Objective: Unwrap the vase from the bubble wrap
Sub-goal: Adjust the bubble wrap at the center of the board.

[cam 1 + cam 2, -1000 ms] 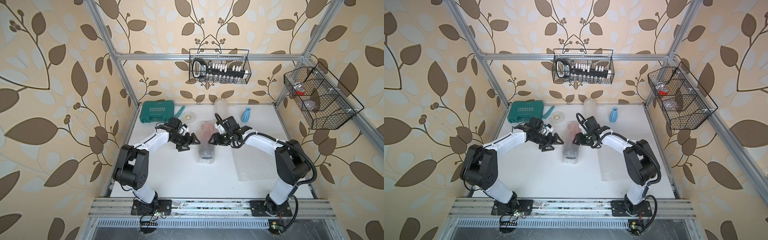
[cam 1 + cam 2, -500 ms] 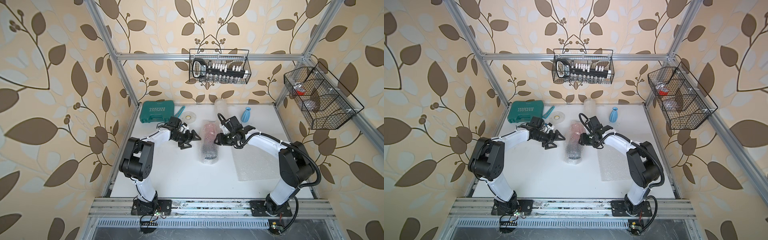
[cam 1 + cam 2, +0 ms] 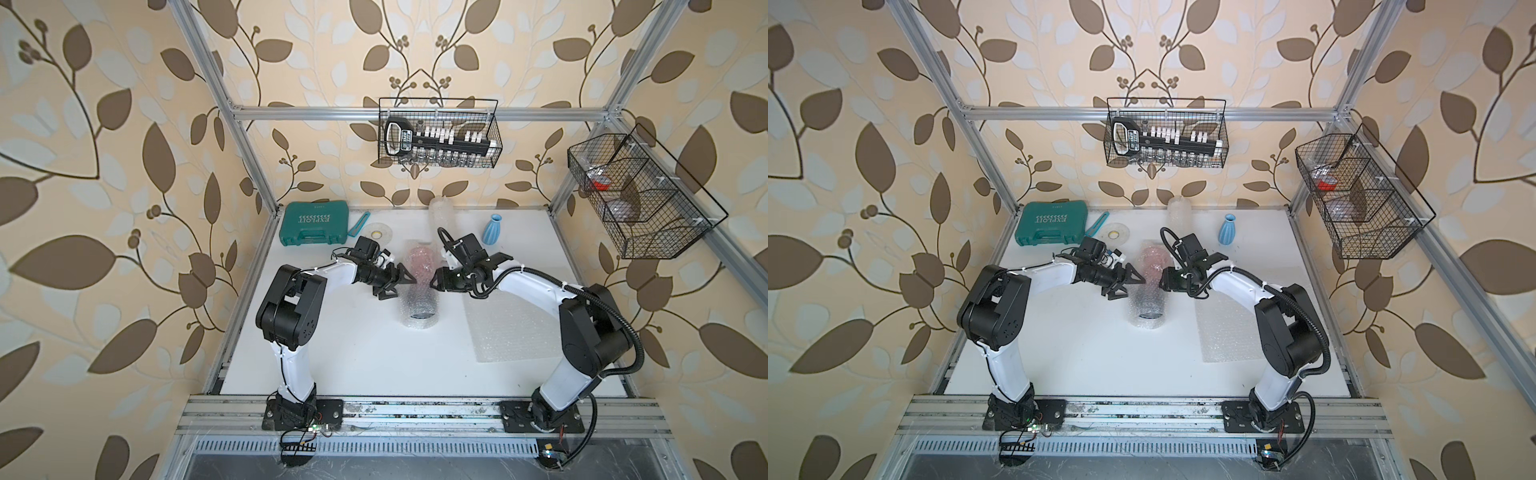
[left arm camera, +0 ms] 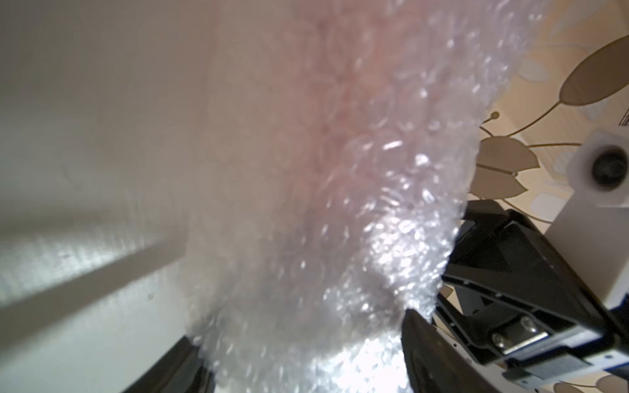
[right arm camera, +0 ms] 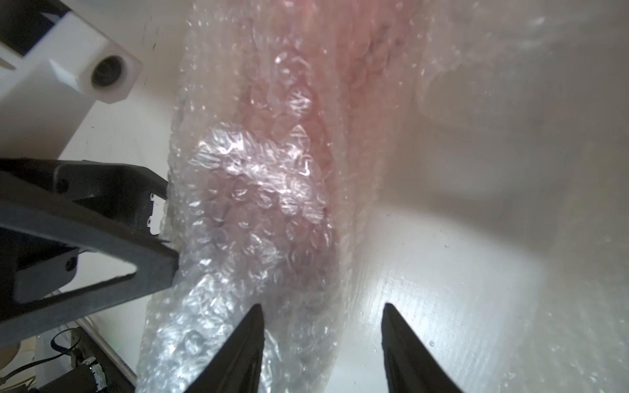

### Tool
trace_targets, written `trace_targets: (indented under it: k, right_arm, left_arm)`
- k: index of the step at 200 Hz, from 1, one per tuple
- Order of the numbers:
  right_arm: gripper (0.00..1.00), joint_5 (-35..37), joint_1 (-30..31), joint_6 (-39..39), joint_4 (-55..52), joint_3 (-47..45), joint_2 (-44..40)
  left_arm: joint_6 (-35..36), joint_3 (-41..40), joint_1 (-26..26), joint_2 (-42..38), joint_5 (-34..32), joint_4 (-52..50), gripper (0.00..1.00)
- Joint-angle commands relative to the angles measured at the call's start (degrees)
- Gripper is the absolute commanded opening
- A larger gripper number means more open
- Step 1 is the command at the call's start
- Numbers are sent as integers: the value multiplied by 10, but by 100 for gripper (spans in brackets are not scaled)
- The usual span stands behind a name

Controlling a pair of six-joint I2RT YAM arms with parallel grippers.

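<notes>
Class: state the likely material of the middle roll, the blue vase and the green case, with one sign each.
Roll: clear plastic bubble wrap, glossy; its air bubbles glint. Blue vase: possibly ceramic; ribbed, even colour. Green case: likely moulded plastic; printed lettering.

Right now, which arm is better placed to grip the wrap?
Probably left: the left gripper straddles the wrap; the right gripper stands open at its edge.
</notes>
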Motion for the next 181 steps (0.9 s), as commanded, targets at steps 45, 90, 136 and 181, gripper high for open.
trace_targets:
  k: [45, 90, 136, 181]
  right_arm:
    - [54, -88, 52, 25, 15, -14, 32]
    - [54, -110, 83, 44, 42, 6, 45]
    - [54, -109, 96, 48, 50, 4, 48]
    - [54, -31, 94, 37, 10, -33, 23]
  left_arm:
    - [8, -2, -6, -73, -6, -7, 70]
    - [18, -39, -6, -142, -42, -38, 66]
    - [31, -84, -7, -207, -68, -64, 66]
    - [37, -97, -9, -211, -47, -69, 66]
